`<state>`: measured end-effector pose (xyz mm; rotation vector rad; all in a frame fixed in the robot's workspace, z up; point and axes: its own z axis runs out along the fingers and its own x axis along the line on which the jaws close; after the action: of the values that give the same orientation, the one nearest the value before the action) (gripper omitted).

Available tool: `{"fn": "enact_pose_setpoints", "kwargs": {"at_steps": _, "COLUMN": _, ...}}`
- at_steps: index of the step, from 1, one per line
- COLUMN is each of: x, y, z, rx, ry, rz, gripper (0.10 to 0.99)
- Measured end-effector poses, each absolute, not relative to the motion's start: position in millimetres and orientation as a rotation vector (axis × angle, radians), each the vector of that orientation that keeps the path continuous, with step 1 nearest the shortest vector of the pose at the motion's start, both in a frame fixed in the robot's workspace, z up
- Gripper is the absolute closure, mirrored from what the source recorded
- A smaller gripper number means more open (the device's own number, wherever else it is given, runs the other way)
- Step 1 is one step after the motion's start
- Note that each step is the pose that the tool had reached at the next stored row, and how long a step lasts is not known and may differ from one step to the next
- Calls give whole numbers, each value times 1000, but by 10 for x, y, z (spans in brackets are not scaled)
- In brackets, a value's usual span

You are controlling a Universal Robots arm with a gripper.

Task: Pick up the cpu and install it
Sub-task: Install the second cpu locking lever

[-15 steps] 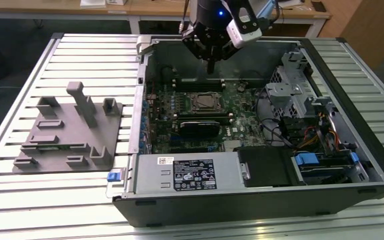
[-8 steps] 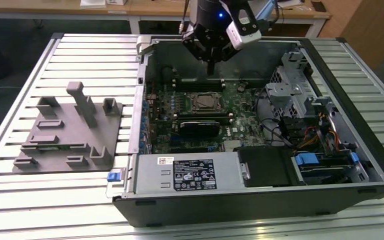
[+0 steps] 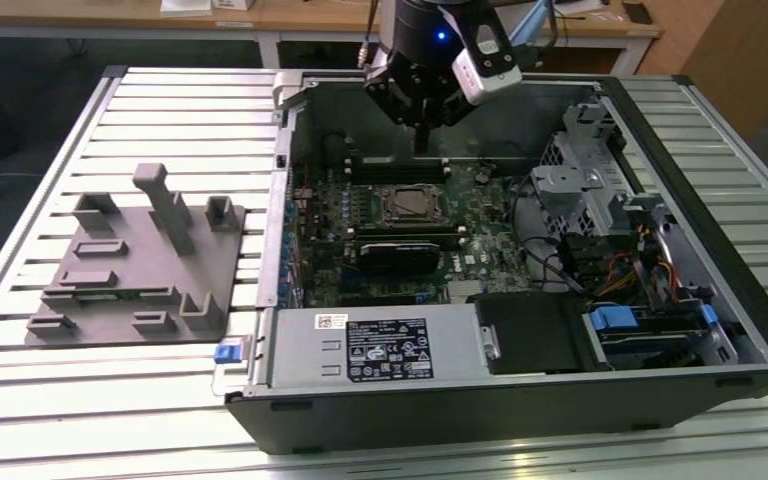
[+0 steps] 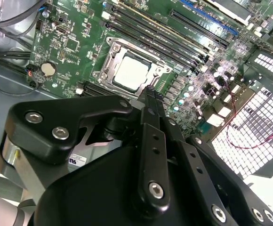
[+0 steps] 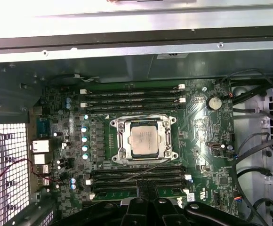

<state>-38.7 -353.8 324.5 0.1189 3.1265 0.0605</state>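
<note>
An open computer case [image 3: 518, 400] is lying on its side on a slatted table [image 3: 37, 200], with the green motherboard [image 3: 357, 215] facing up inside. A silver socket frame [image 3: 408, 203] is sitting near the board's middle, with dark memory slots [image 5: 132, 94] running along two opposite sides of it in the first wrist view. A round coin battery [image 5: 214, 102] is sitting near one edge of the board. A labelled power supply [image 3: 377, 345] is filling the near part of the case, beside a blue-tabbed drive bay [image 3: 651, 325]. A grey fixture [image 3: 137, 270] with upright blocks is resting on the table, toward the exterior view's left of the case. Wooden desks [image 3: 291, 15] are standing behind.
</note>
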Motion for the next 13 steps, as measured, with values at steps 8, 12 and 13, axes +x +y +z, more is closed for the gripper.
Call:
{"fn": "enact_pose_setpoints", "kwargs": {"at_steps": 8, "x": -375, "y": -3538, "z": 3238, "rx": 119, "ry": 3126, "rz": 61, "gripper": 980}}
{"fn": "enact_pose_setpoints", "kwargs": {"at_steps": 12, "x": -348, "y": -3538, "z": 3230, "rx": 119, "ry": 3127, "rz": 60, "gripper": 980}}
{"fn": "enact_pose_setpoints", "kwargs": {"at_steps": 13, "x": -347, "y": -3538, "z": 3227, "rx": 119, "ry": 3127, "rz": 60, "gripper": 980}}
